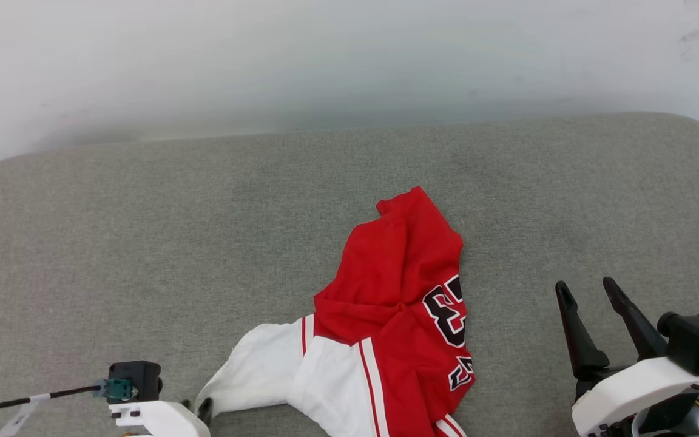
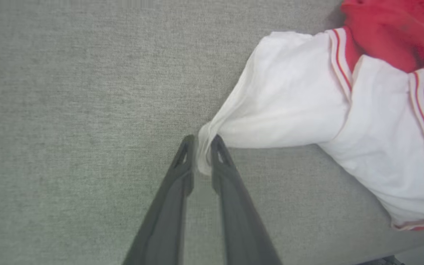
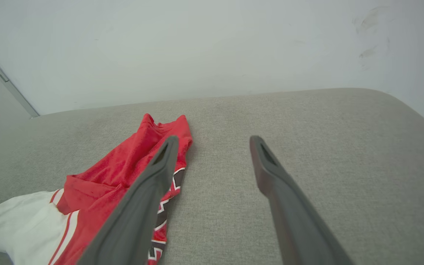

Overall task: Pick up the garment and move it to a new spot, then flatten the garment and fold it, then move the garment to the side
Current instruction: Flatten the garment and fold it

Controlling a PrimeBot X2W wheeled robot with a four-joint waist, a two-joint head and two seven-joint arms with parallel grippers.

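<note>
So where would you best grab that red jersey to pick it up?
I'd take the garment by the bunched tip of its white sleeve, coming from the robot's left. That sleeve trails out flat onto bare cushion, clear of the crumpled red body, and the left gripper sits astride its tip.

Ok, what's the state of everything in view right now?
garment: crumpled on the cushion, not yet folded.
left pincer: nearly closed, pinching the tip of the white sleeve.
right pincer: wide open, empty, apart from the garment.
</note>
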